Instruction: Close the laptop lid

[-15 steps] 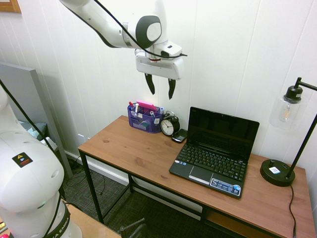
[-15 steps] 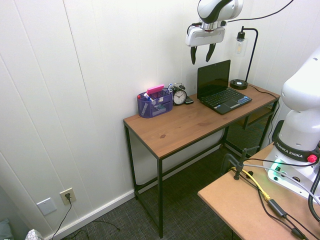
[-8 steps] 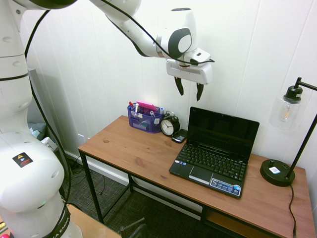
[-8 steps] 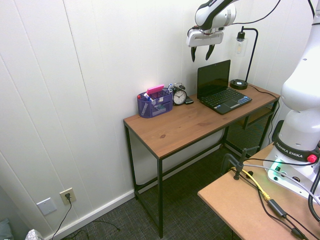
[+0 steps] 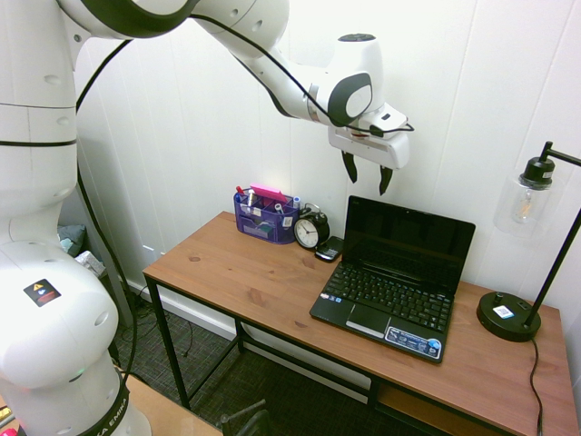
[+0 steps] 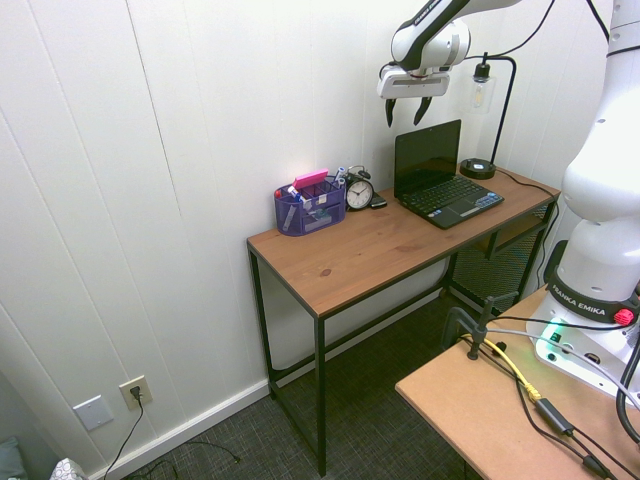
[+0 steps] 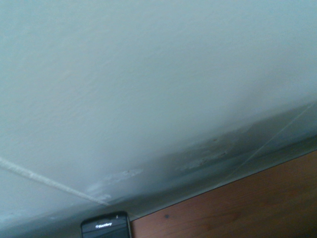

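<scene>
First exterior view shows the gripper (image 5: 369,173) hanging in the air close to the white panelled wall (image 5: 182,109), its two dark, tapered fingers spread apart with nothing between them. It sits just above the top left corner of the laptop lid (image 5: 409,242), clear of it. The lid is a thin black rectangle with a glossy dark display, standing upright and tilted slightly back from its black keyboard base (image 5: 386,311), which carries stickers along the near edge. The netbook rests on the right half of a desk (image 5: 236,272) with a warm wood-grain top and thin black metal legs.

To the left of the laptop stand a round black alarm clock (image 5: 310,230) with a white face and a purple mesh organiser (image 5: 265,218). A small dark phone (image 5: 329,248) lies flat between clock and laptop. At the far right, a black lamp (image 5: 519,263) with a round base holds a clear glass shade.

Wrist view is mostly blurred pale wall, with a strip of wood and the phone's top edge.
</scene>
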Available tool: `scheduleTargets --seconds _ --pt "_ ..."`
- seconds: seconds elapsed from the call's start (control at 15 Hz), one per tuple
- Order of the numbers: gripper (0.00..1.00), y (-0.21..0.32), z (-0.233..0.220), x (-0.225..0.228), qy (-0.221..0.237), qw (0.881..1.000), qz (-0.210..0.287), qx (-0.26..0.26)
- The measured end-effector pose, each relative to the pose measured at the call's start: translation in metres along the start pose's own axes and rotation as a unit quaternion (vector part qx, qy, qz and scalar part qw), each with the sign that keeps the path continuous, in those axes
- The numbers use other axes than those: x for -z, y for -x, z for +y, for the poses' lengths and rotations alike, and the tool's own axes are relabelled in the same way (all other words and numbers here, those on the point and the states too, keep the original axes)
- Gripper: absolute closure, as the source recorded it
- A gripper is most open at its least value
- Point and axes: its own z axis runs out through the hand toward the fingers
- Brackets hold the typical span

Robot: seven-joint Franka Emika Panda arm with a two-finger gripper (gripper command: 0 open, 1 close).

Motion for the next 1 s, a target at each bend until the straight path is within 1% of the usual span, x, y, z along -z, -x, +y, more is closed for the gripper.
scheduleTargets --seconds 0.13,0.2,0.53,0.73,1.0 --pt "0.00 -0.016 0.003 -0.008 -0.002 1.000 0.001 -0.005" --pt "1.00 -0.021 0.006 -0.014 0.000 1.000 0.002 -0.007" --pt "1.00 -0.040 0.005 -0.038 -0.004 1.000 -0.003 -0.021" --pt "1.00 -0.050 0.015 -0.050 -0.002 0.999 -0.009 -0.035" --pt "1.00 -0.057 0.023 -0.056 -0.001 0.999 -0.012 -0.046"
